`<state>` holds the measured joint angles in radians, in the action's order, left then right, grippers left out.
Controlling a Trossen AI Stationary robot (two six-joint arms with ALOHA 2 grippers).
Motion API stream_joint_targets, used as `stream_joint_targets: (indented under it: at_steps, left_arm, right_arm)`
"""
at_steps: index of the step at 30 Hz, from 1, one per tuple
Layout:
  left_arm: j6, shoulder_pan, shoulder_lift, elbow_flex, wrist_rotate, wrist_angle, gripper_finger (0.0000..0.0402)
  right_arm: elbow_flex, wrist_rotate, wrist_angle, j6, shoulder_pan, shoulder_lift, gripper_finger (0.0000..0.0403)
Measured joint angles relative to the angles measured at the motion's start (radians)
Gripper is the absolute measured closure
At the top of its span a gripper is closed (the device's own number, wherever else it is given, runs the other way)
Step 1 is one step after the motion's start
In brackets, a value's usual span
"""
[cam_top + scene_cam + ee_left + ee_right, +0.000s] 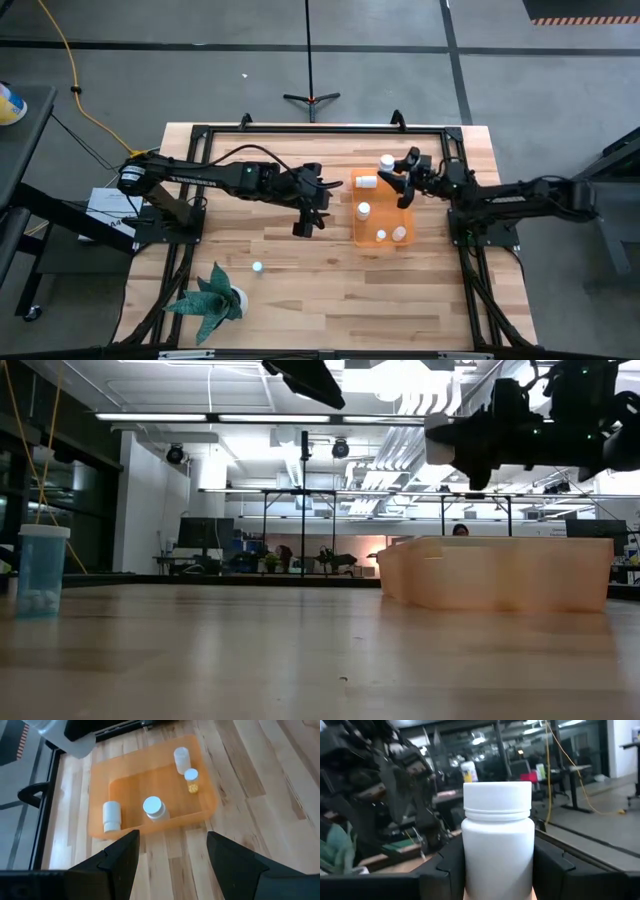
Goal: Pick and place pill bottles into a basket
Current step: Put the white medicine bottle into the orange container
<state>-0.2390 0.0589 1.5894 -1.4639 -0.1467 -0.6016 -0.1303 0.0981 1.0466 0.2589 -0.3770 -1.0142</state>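
Note:
The orange basket (372, 196) stands right of the table's middle. It holds several white pill bottles, one lying on its side (111, 815) and the others upright, such as one near the middle (154, 807). My right gripper (397, 172) is shut on another white pill bottle (497, 835) in the air over the basket's far end. My left gripper (172, 855) is open and empty. It hangs above the table just left of the basket (150, 785). It also shows in the high view (310, 218). My right gripper pinches the white bottle by the two sides of its body (470, 860), below the cap, between its two fingers (451, 865). The fingers come roughly level from the table's right side. The bottle is lifted clear, above the basket's far rim (385, 172).
A small clear bottle with a pale cap (257, 267) stands on the table's near left; it also shows in the low view (42, 570). A green potted plant (210, 297) stands near the front left corner. Bare wood lies in front of the basket.

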Motion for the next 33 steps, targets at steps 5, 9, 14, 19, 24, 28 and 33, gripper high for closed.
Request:
stream_joint_targets:
  at_steps: [5, 9, 14, 19, 24, 28, 33]
  left_arm:
    - [-0.018, 0.0, 0.0, 0.0, 0.0, 0.004, 0.0135]
    - [-0.019, 0.0, 0.0, 0.0, 0.0, 0.003, 0.0135]
    - [-0.019, 0.0, 0.0, 0.0, 0.0, -0.003, 0.0135]
    - [-0.019, 0.0, 0.001, 0.023, -0.001, 0.003, 0.0135]
    - [-0.02, 0.0, 0.001, 0.045, -0.006, 0.009, 0.0135]
    - [-0.019, 0.0, 0.001, 0.051, -0.006, 0.009, 0.0135]
    - [-0.044, 0.0, 0.001, 0.051, -0.006, 0.033, 0.0135]
  right_arm:
    - [0.0, -0.005, 0.093, 0.026, -0.001, -0.103, 0.0245]
    - [0.0, -0.082, 0.069, 0.057, -0.002, -0.179, 0.0245]
    - [0.0, -0.028, 0.007, 0.093, 0.0, -0.228, 0.0245]
    - [0.0, -0.028, -0.137, 0.077, -0.001, -0.237, 0.0245]
    - [0.0, 0.007, -0.184, 0.036, -0.001, -0.237, 0.0245]
    - [0.0, 0.031, -0.266, -0.016, 0.0, -0.237, 0.0245]
    - [0.0, 0.007, -0.284, -0.061, -0.005, -0.237, 0.0245]
